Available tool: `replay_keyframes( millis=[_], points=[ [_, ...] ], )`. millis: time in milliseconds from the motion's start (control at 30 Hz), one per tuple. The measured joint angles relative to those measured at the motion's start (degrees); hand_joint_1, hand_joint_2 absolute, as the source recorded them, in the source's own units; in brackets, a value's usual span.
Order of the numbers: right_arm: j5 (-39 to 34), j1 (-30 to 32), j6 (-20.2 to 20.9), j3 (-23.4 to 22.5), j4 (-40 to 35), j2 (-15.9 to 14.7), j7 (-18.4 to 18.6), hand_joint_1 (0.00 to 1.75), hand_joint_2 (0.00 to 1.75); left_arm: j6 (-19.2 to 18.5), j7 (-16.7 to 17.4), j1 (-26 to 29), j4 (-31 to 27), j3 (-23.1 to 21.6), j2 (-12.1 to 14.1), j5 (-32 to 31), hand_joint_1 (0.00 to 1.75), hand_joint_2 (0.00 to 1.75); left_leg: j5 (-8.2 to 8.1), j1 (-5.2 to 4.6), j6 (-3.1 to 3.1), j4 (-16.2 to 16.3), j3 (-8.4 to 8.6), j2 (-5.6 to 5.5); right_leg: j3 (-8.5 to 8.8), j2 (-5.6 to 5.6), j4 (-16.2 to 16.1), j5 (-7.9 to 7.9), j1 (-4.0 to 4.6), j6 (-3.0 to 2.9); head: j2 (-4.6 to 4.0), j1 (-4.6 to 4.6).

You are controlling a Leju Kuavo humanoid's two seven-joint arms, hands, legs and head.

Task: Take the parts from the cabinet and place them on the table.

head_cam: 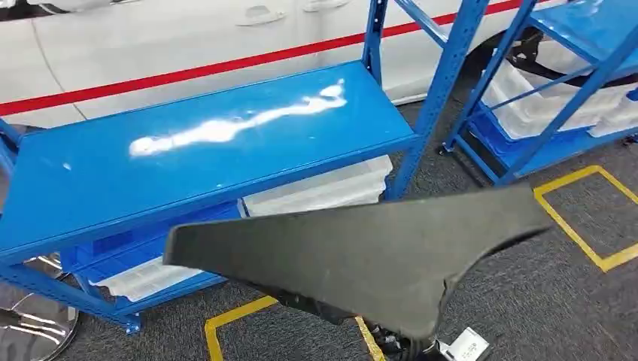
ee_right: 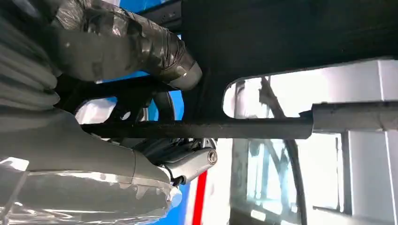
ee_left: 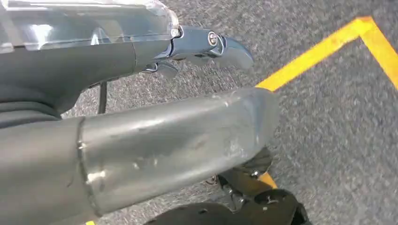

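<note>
You faced the blue cabinet [head_cam: 203, 143], its top shelf bare and glossy, with white trays [head_cam: 323, 188] on the shelf below. The black part [head_cam: 369, 252] hung over the grey floor [head_cam: 527, 301] before the cabinet, gripped by your right hand [ee_right: 136, 56]. Your left hand [ee_left: 206, 44] held nothing, fingers apart.

Black, perhaps matte part [head_cam: 361, 256]; blue shelf [head_cam: 188, 162]; yellow-lined grey floor [head_cam: 527, 301].

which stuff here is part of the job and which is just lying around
Job: black part, gripped by right hand; blue shelf.
Lying about: white trays, second rack, white car, yellow floor tape.
</note>
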Motion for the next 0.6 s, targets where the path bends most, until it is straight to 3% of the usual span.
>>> replay_keyframes(
  millis=[33, 67, 100, 133, 200, 233, 267, 300, 333, 367, 400, 433, 467, 533, 567, 600],
  points=[
    [0.0, 0.0, 0.0, 0.0, 0.0, 0.0, 0.0, 1.75, 1.75, 0.0, 0.0, 0.0, -0.1, 0.0, 0.0, 0.0, 0.0, 0.0, 0.14, 0.14, -0.24, 0.7, -0.82, 0.59, 3.41, -0.91, -4.3, 1.05, -0.28, 0.28, 0.0, -0.02],
    [0.0, 0.0, 0.0, 0.0, 0.0, 0.0, 0.0, 1.75, 1.75, -0.1, 0.0, -0.2, -0.3, 0.0, 0.0, 0.0, 0.0, 0.0, 0.22, -0.02, -0.58, 1.5, -1.32, 1.01, 7.01, -3.28, -9.4, -0.75, -0.43, 0.48, 0.0, -0.02],
    [0.0, -0.2, 0.0, 0.0, 0.0, 0.0, 0.1, 1.75, 1.75, -0.1, 0.0, -0.1, -0.6, 0.0, -0.1, 0.0, 0.0, 0.0, 0.31, -0.03, -1.09, 2.0, -1.88, 1.41, 8.77, -4.2, -13.0, -2.34, 0.68, -0.07, -0.02, -0.02],
    [0.0, -0.1, 0.0, 0.0, 0.0, 0.1, 0.1, 1.75, 1.75, -0.2, 0.0, -0.1, -0.7, 0.1, -0.2, 0.0, 0.0, 0.0, 0.71, -0.08, -1.63, 1.9, -1.74, 1.97, 8.02, -3.64, -12.5, -1.94, 0.74, -1.24, 0.0, -0.15],
    [0.0, 0.1, 0.0, -0.1, -0.2, 0.1, 0.1, 1.75, 1.75, -0.3, 0.0, -0.3, -0.9, 0.1, -0.3, 0.0, 0.0, 0.0, 1.48, 0.11, -2.36, 1.9, -1.95, 2.91, 7.22, -2.6, -12.5, -1.4, 1.08, -2.27, 0.0, -0.13],
    [0.0, 0.1, 0.0, -0.1, -0.2, 0.1, 0.1, 1.75, 1.75, -0.3, 0.0, -0.2, -0.9, 0.1, -0.4, 0.0, 0.0, 0.0, 1.48, 0.27, -2.85, 1.9, -2.21, 2.8, 6.75, -2.15, -13.0, -0.69, 0.85, -3.17, 0.0, -0.15],
    [0.0, 0.1, 0.0, -0.1, -0.2, 0.1, 0.1, 1.75, 1.75, -0.3, 0.0, -0.1, -0.9, 0.2, -0.4, 0.0, 0.0, 0.0, -0.78, 0.61, -3.45, 3.0, -2.65, -0.11, 6.17, -1.84, -13.0, 0.05, 0.75, -3.75, 0.0, -0.13],
    [0.0, 0.0, 0.0, -0.1, -0.2, 0.2, 0.1, 1.75, 1.75, -0.3, 0.0, 0.0, -1.0, 0.2, -0.4, 0.0, 0.0, 0.0, -4.32, 0.61, -3.46, 5.6, -3.48, -2.61, 5.32, -1.29, -12.9, 0.68, 0.81, -4.34, 0.0, -0.13],
    [0.0, 0.0, 0.0, -0.1, -0.2, 0.3, 0.1, 1.75, 1.75, -0.4, 0.0, 0.1, -1.0, 0.3, -0.4, 0.0, 0.0, 0.0, -8.02, 0.57, -3.44, 10.0, -4.66, -3.95, 4.4, -0.65, -12.8, 1.4, 0.98, -4.63, 0.0, -0.15],
    [0.0, 0.0, 0.0, -0.1, -0.2, 0.3, 0.2, 1.75, 1.75, -0.6, 0.0, 0.2, -1.0, 0.3, -0.4, 0.0, 0.0, 0.0, -10.52, 0.56, -3.34, 14.2, -5.61, -4.4, 3.53, 0.0, -12.8, 2.04, 1.23, -4.8, 0.0, -0.13],
    [-0.1, 0.1, 0.0, -0.1, -0.2, 0.3, 0.2, 1.75, 1.75, -0.7, 0.0, 0.2, -1.2, 0.3, -0.4, 0.0, 0.0, 0.0, -11.81, 0.53, -3.18, 17.6, -6.19, -4.47, 2.56, 0.77, -12.6, 2.68, 1.46, -4.89, 0.0, -0.13],
    [-0.1, 0.1, 0.0, -0.1, -0.2, 0.3, 0.3, 1.75, 1.75, -0.8, 0.0, 0.2, -1.4, 0.3, -0.4, 0.0, 0.0, 0.0, -11.58, 0.46, -2.95, 18.8, -5.8, -4.49, 1.63, 1.48, -12.4, 3.29, 1.65, -4.88, 0.0, -0.13],
    [-0.1, 0.2, 0.0, -0.1, -0.2, 0.3, 0.3, 1.75, 1.75, -0.8, 0.0, 0.2, -1.5, 0.3, -0.4, 0.0, 0.0, 0.0, -10.04, 0.36, -2.61, 17.5, -4.17, -4.57, 0.72, 2.25, -12.3, 3.92, 1.77, -4.85, -0.02, -0.13],
    [-0.1, 0.2, 0.0, -0.1, -0.2, 0.3, 0.4, 1.75, 1.75, -0.9, 0.0, 0.1, -1.9, 0.3, -0.4, 0.0, 0.0, 0.0, -5.71, 0.14, -1.63, 8.5, 2.28, -5.66, -0.86, 3.95, -12.2, 5.25, 1.93, -4.61, 0.0, -0.13],
    [-0.1, 0.2, 0.0, -0.1, -0.2, 0.3, 0.4, 1.75, 1.75, -0.9, 0.0, 0.1, -2.0, 0.3, -0.4, 0.0, 0.0, 0.0, -5.31, 0.04, -1.03, 3.6, 5.67, -7.82, -1.36, 4.59, -12.2, 5.88, 1.91, -4.46, 0.0, -0.13],
    [-0.1, 0.2, 0.0, -0.1, -0.3, 0.3, 0.4, 1.75, 1.75, -1.0, 0.0, 0.0, -2.2, 0.3, -0.4, 0.0, 0.0, 0.0, -6.7, -0.04, -0.5, -0.4, 7.69, -10.34, -1.9, 5.01, -12.1, 6.38, 2.21, -4.08, 0.0, -0.13]
  ],
)
